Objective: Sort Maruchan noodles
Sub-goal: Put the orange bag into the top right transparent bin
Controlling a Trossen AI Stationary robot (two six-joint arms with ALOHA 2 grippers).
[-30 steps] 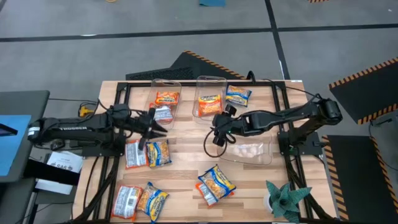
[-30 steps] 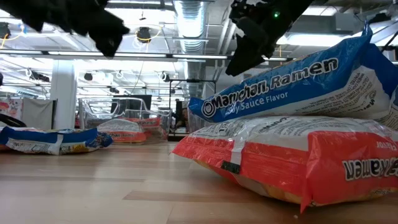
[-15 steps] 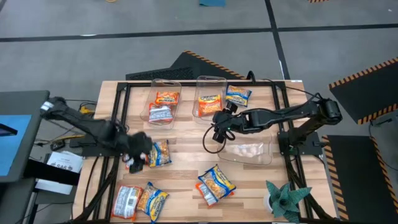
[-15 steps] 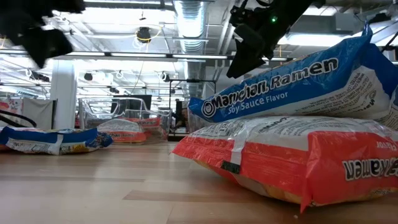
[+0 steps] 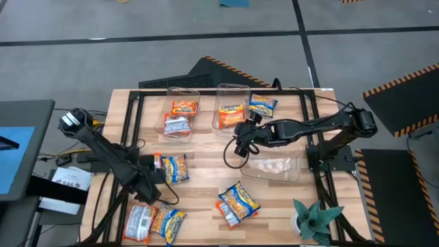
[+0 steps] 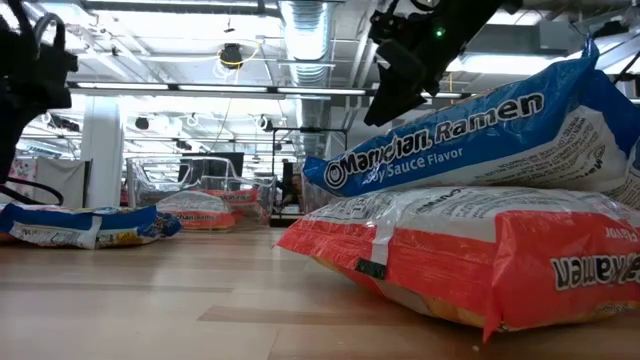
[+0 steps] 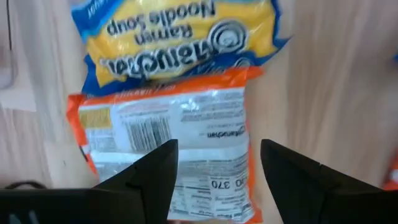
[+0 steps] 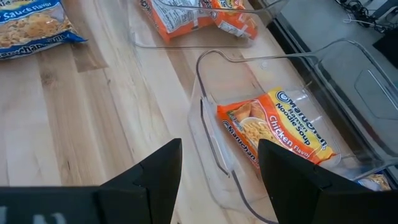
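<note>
The left gripper (image 7: 214, 171) hangs with its fingers spread, holding nothing, directly above a flat rectangular ramen packet in an orange-red and silver-white plastic wrapper (image 7: 180, 134) lying label-side down on the wooden worktop (image 5: 206, 178). The packet's long axis runs crosswise to the gripper, from one finger's side to the other's. Just beyond it, touching its far edge, lies a blue and yellow ramen packet (image 7: 177, 28), also set crosswise. The left arm is by far the nearer to this pair. The right gripper (image 8: 214, 165) waits mid-worktop, fingers apart and empty, with a clear plastic bin (image 8: 211, 143) just ahead holding an orange chicken-flavour packet (image 8: 273, 134). The coming move looks like a straight descent.
</note>
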